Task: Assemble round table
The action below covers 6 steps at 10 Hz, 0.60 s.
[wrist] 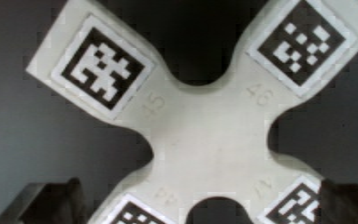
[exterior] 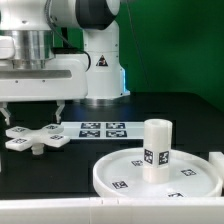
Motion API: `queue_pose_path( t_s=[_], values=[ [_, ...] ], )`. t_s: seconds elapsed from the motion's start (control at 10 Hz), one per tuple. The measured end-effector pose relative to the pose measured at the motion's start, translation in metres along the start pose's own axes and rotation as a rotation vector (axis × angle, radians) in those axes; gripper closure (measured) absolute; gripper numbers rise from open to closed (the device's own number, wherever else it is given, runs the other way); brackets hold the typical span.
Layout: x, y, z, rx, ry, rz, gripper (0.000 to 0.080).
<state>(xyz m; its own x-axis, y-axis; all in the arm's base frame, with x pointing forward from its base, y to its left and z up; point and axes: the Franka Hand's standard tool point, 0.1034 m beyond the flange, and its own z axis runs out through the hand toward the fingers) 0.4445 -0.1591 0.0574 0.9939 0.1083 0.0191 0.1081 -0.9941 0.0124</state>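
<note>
The white cross-shaped four-arm piece point(exterior: 35, 138) stands on its short stem on the black table at the exterior view's left, with tags on its arms. It fills the wrist view point(wrist: 185, 110). My gripper point(exterior: 34, 114) hangs just above it, open and empty, with its dark fingers point(exterior: 60, 106) spread to either side of the piece. In the wrist view the gripper point(wrist: 202, 208) straddles the piece, and both fingertips show beside it. The large rimmed round disc point(exterior: 115, 172) lies at the front right. The short cylinder leg point(exterior: 155, 147) stands upright at its middle.
The marker board point(exterior: 103, 129) lies flat behind the cross piece, in front of the robot's base point(exterior: 100, 80). A green wall stands behind the table. A white ledge point(exterior: 40, 212) runs along the front edge.
</note>
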Motion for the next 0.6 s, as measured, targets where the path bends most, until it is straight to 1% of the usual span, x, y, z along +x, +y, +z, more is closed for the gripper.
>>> queue_pose_path(
  t_s=[0.2,0.3,0.4,0.6],
  values=[
    [-0.001,-0.001,0.004,0.001,-0.007,-0.045,0.015],
    [0.0,-0.002,0.009,0.003,-0.017,-0.078,0.015],
    [0.002,-0.003,0.015,0.0,-0.026,-0.114,0.015],
    [0.002,-0.003,0.016,0.001,-0.028,-0.113,0.015]
  ],
)
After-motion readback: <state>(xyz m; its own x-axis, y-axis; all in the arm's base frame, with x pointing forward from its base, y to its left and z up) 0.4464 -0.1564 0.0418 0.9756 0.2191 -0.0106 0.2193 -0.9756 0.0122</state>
